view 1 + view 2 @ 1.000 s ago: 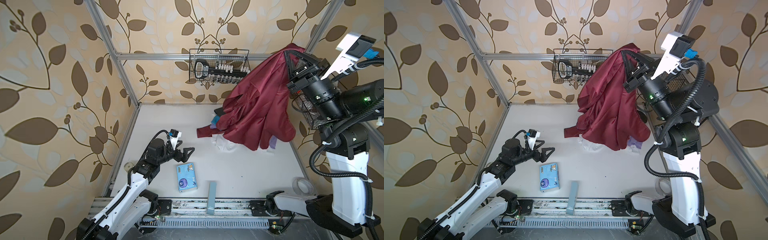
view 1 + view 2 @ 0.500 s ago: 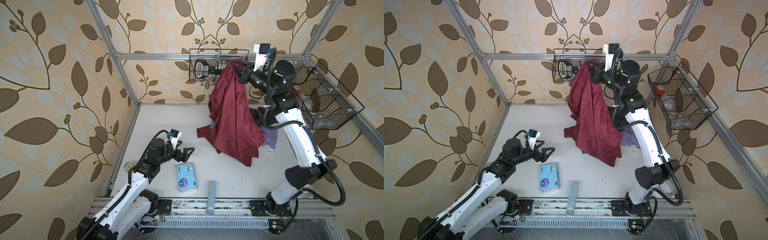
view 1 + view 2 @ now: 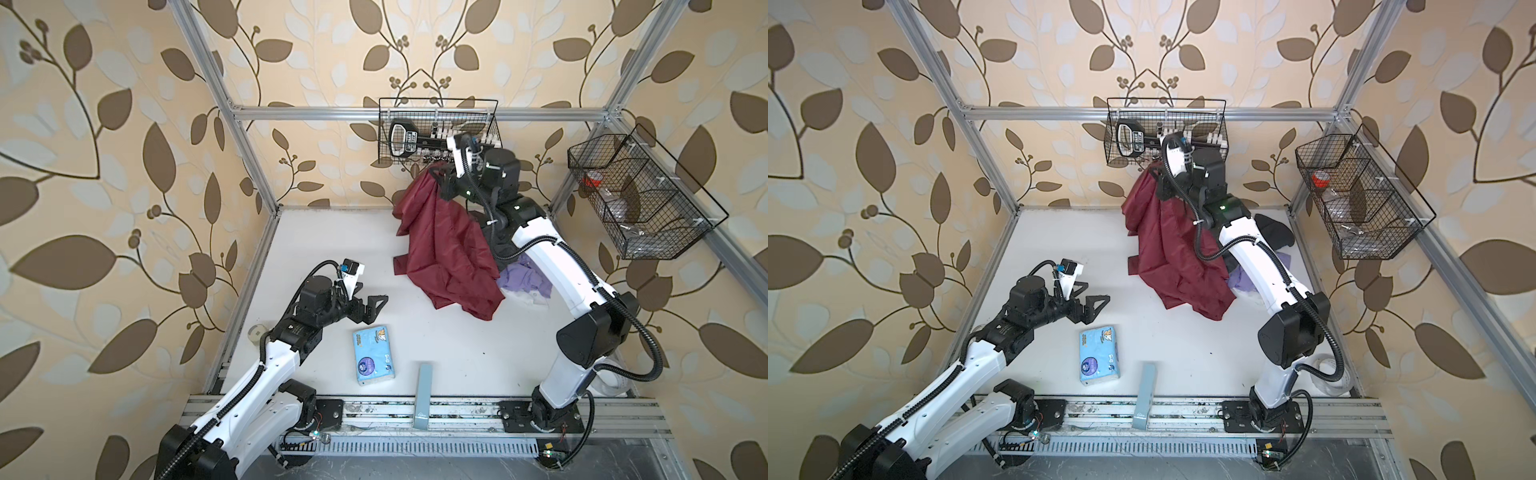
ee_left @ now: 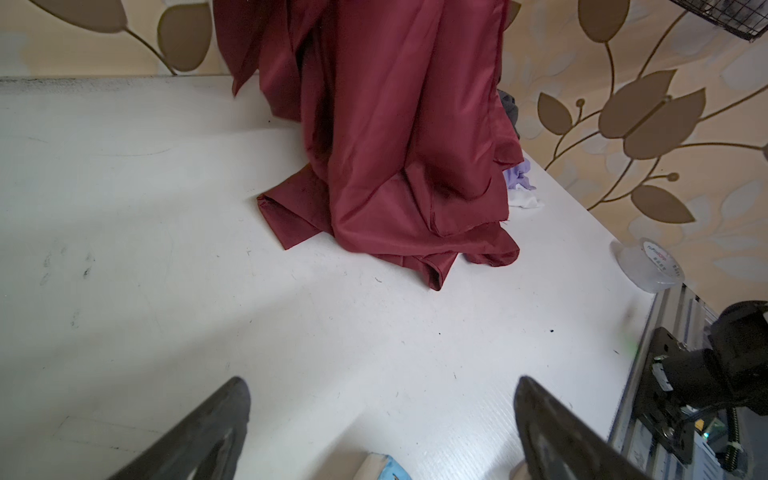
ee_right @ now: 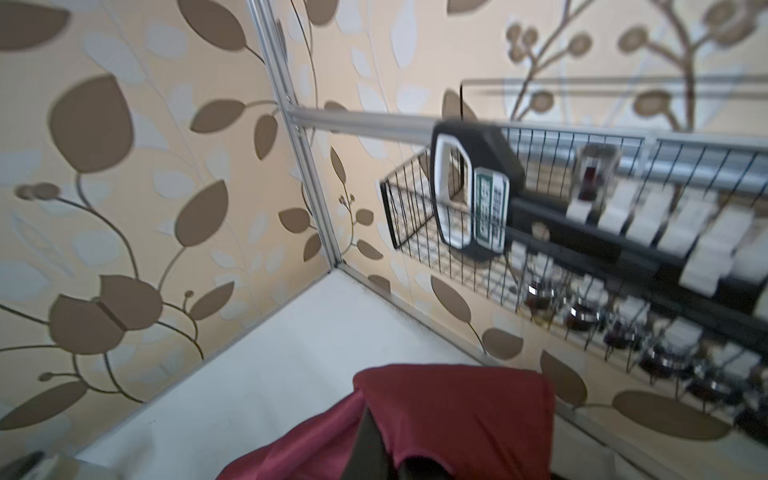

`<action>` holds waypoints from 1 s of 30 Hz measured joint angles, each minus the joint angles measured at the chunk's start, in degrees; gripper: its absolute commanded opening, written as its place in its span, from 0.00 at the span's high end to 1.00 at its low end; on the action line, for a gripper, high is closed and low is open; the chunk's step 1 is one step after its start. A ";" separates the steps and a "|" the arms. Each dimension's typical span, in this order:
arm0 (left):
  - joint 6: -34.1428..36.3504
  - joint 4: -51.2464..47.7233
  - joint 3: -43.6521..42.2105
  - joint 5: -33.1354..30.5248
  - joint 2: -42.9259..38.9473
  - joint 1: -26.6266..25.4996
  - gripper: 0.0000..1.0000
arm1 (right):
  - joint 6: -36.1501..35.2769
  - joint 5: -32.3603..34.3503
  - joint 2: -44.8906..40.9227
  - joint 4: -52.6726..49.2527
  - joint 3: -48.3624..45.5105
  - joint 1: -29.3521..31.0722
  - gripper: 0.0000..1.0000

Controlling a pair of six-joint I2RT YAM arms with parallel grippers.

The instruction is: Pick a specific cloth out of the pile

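The cloth is a large maroon garment hanging from my right gripper, which is shut on its upper edge near the back wall. Its lower folds rest on the white table in both top views. The right wrist view shows the maroon fabric draped over a dark finger. Behind the cloth, under the right arm, lies the pile: a lilac piece, white bits and a dark grey garment. My left gripper hovers open at front left, empty, with its wrist view facing the cloth.
A blue tissue pack lies just in front of the left gripper. A grey-blue bar stands at the front edge. Wire baskets hang on the back wall and the right frame. A tape roll sits at the table's right edge.
The right arm has swung from high at the right to the back wall and come lower, carrying the maroon cloth leftward off the pile. The left arm has stayed still.
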 measured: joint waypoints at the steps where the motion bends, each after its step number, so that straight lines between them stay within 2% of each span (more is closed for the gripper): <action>1: 0.02 0.00 0.00 -0.04 0.04 0.00 0.01 | -0.76 1.86 0.00 -0.94 -2.91 0.26 1.00; 8: 0.02 -0.02 0.00 -0.11 0.24 0.00 0.01 | -2.12 10.23 -0.02 -8.59 -19.56 1.14 1.00; 17: 0.00 0.00 0.00 -0.11 0.22 0.00 0.01 | -0.63 15.76 -4.96 -12.68 -32.70 4.90 0.98; 19: 0.00 -0.02 0.00 -0.11 0.22 0.00 0.01 | -0.13 15.82 -6.78 -13.05 -34.29 6.05 0.88; 22: -0.02 0.00 0.00 -0.11 0.15 0.00 0.01 | 1.03 15.76 -8.76 -13.03 -36.57 7.41 0.63; 25: -0.02 0.00 0.00 -0.11 0.09 0.00 0.01 | 1.49 15.54 -9.18 -13.33 -37.92 8.07 0.45; 27: -0.02 0.00 0.00 -0.09 0.09 0.00 0.01 | 1.44 15.23 -9.18 -13.66 -38.45 8.44 0.38; 30: -0.02 0.00 0.00 -0.09 0.09 0.00 0.01 | 1.55 15.02 -8.92 -13.79 -38.75 9.20 0.33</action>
